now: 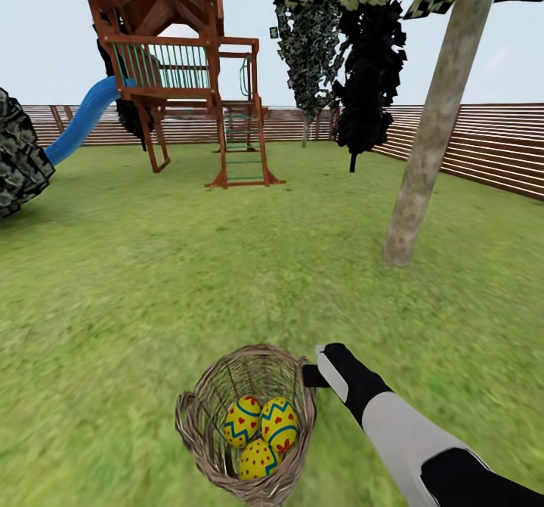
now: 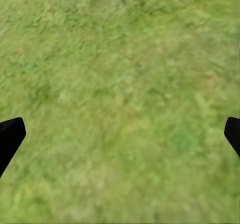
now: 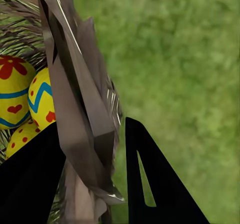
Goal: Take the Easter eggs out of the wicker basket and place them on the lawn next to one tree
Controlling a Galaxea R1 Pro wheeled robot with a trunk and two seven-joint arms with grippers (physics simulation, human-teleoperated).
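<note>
eggs (image 1: 261,430): 3 | basket (image 1: 198,416): 1 | slide (image 1: 79,123): 1 | play frame (image 1: 189,69): 1

Fenced garden lawn (image 1: 151,265), play frame (image 1: 189,76)

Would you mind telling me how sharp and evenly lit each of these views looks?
Head view: flat, even light, no cast shadow under the tree or wicker basket; lawn smeared near the bottom edge. Left wrist view: grass soft and blurry. Right wrist view: basket rim sharp, grass behind blurred.
</note>
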